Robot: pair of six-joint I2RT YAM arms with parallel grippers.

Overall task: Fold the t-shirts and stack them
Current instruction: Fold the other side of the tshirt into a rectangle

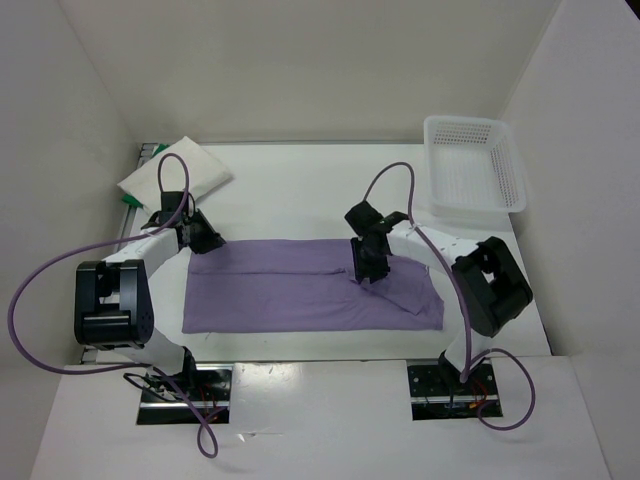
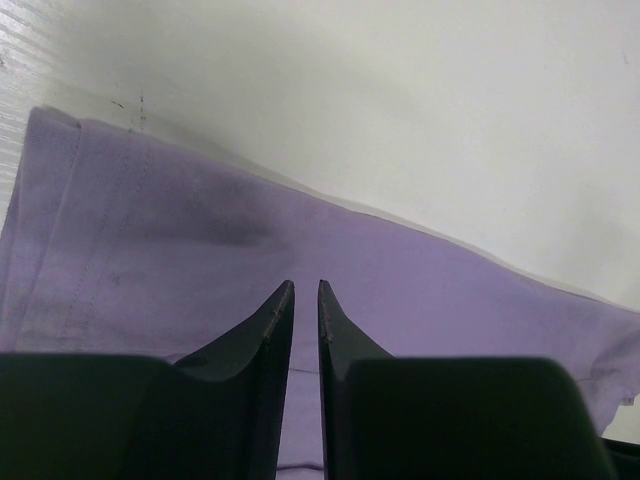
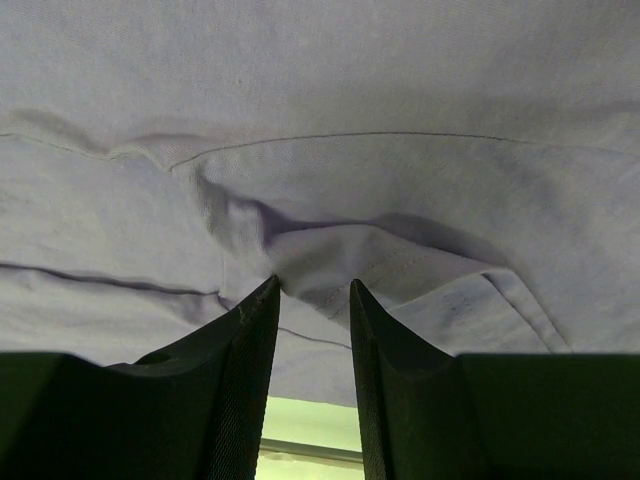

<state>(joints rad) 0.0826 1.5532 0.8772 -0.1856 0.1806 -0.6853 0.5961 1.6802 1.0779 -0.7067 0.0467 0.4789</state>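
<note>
- Three shirts show from above. The purple shirt (image 1: 300, 300) lies flat as a long band across the middle of the surface (image 1: 300, 190). The white shirt (image 1: 185, 170) sits folded at upper left on the green shirt (image 1: 130, 201), of which only an edge peeks out.
- Left tool (image 1: 200, 240) sits at the band's upper-left corner, its fingers nearly together with a thin slit between them. Whether cloth is pinched there I cannot tell.
- Right tool (image 3: 313, 282) is over the band right of centre, fingers parted and holding nothing. A raised pucker of cloth touches its tips.
- Step in hand, as I judge it, is the crosswise fold of the purple shirt. To do it well:
  - Flatten the pucker and the slanted fold near the right end first, or they will be folded in.
  - Take all layers at an end edge and lift just clear.
  - Carry the end over so the edges meet squarely.
- Only the top view shows the whole band, the stack and the basket (image 1: 475, 165) at upper right.
- Only the right wrist view shows the pucker and seams at the fingertips. Only the left wrist view shows the slit between those fingers and the stitching along the shirt's edge.
</note>
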